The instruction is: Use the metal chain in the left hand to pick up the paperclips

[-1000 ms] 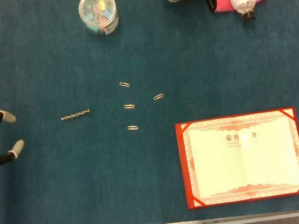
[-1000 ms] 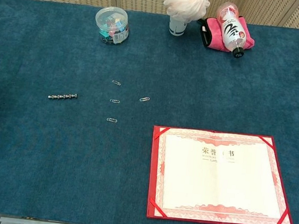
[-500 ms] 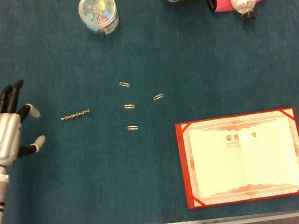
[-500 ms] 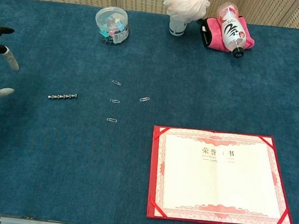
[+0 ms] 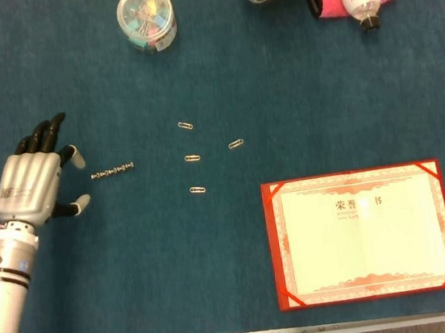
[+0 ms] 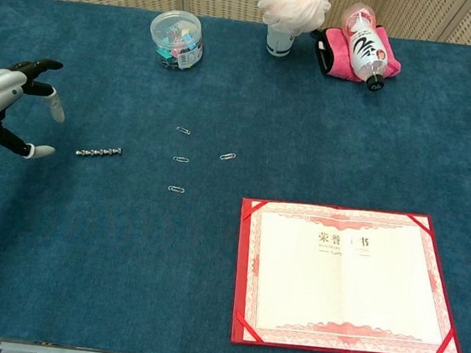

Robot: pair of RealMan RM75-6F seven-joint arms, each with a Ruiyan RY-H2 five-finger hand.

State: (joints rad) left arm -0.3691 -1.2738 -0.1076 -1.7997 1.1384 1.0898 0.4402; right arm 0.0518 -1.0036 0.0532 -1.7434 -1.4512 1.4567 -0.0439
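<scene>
Felt-like teal cloth covers the worktop [image 5: 319, 90], its nap fine and even. A short metal chain [image 5: 113, 172] of small shiny beaded links is laid flat and straight, left of the worktop's middle, touched by nothing. Four thin wire paperclips [image 5: 193, 158] are scattered just to its 3 o'clock: one at the centre, one at 12 o'clock from it, one at 6 o'clock, and one further out at 3 o'clock, all apart from one another and from the chain.

At the chain's 9 o'clock, near but not touching it, the left hand [image 5: 33, 182] is seen with its silver, ridged metal back turned up and dark fingers tipped in pale pads. The fingers are spread and nothing is held; in the chest view the left hand [image 6: 3, 106] is shown hanging above the cloth with its fingertips pointing toward the chain [image 6: 98, 152]. The right hand is shown in neither view.

At 12 o'clock from the chain, well apart, a round clear plastic tub [image 5: 146, 18] with coloured clips inside is stood upright. At the far edge, a fluffy cream mesh puff [image 6: 294, 4] is set on a white cup, beside a plastic bottle [image 6: 363, 47] lying on a folded pink cloth [image 6: 339, 59]. Toward 4 o'clock, a flat rectangular certificate folder [image 5: 364, 233] with a red border and cream page is laid open.
</scene>
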